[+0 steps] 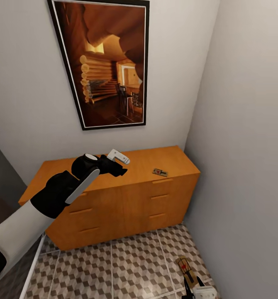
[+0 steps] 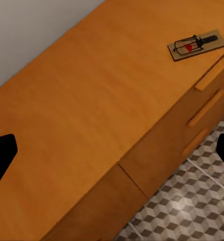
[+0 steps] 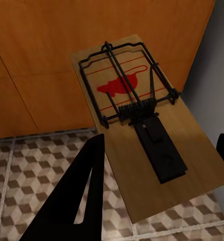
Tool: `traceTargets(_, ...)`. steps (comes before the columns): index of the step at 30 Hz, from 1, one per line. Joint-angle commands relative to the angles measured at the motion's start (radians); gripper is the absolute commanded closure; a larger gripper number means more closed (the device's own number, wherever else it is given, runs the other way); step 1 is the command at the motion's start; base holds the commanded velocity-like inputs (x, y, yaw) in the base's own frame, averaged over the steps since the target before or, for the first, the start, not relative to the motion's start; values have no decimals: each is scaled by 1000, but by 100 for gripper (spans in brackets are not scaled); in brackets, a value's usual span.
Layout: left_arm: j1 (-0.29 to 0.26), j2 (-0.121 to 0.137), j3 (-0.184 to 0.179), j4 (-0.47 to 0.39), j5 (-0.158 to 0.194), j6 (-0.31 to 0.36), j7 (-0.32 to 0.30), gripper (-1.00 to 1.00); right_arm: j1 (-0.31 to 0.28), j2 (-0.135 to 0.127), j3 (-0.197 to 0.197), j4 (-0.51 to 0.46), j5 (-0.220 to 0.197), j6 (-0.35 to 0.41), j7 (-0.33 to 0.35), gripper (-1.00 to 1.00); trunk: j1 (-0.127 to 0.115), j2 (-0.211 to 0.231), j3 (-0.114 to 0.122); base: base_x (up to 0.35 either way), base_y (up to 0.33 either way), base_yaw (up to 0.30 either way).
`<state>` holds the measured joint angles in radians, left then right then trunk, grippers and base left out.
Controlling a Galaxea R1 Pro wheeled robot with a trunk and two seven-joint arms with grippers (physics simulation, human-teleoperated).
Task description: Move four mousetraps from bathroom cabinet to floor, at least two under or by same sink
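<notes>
One mousetrap (image 1: 159, 172) on the cabinet (image 1: 126, 199) top's right end, another (image 1: 186, 270) over the bathroom floor (image 1: 126, 265) below.

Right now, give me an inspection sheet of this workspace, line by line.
Surface: cube-patterned bathroom floor, bare where seen.
Job's things: one mousetrap lies flat on the cabinet top near its right end; another mousetrap is between the right gripper's jaws, above the floor.
Clutter: nothing seen.
Grippers: left gripper open, empty, over the cabinet top; right gripper, closure unclear.
Cables: nothing seen.
Surroundings: framed picture on the wall above the cabinet.
</notes>
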<state>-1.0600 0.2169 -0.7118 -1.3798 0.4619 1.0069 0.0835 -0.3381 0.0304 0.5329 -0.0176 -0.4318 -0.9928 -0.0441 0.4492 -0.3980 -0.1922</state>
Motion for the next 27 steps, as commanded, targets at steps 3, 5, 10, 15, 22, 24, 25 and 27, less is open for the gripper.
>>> traceTargets(3,-2,1,-3,6,9,2,9,-100,-1,0,9,1,-5,-3,-7,100,1,-2,-2,248,2,0)
traceTargets(5,-2,1,-3,9,9,2,9,-100,-1,1,9,1,-5,-3,-7,100,1,-2,-2,301,1,0)
traceTargets(10,-2,1,-18,15,9,2,9,-100,-1,1,9,1,-5,-3,-7,100,1,-2,-2,303,0,0)
traceTargets(15,-2,1,-76,14,9,2,-8,-100,0,1,9,1,-5,-3,-7,100,1,-2,-2,101,0,0)
traceTargets(22,-2,2,-127,12,6,-4,-205,-100,-1,0,9,1,-5,-3,-7,100,1,-2,-2,11,0,0)
traceTargets(24,-2,6,-129,10,5,-13,-240,-100,-1,0,9,1,-5,-3,-7,100,1,-2,-2,2,0,0)
traceTargets(25,-2,11,-131,9,5,-17,-259,-100,-1,0,9,1,-5,-3,-7,100,1,-2,-2,0,0,0)
traceTargets(27,-2,19,-133,8,5,-20,-284,-100,-1,0,9,1,-5,-3,-7,100,1,-2,-2,0,0,0)
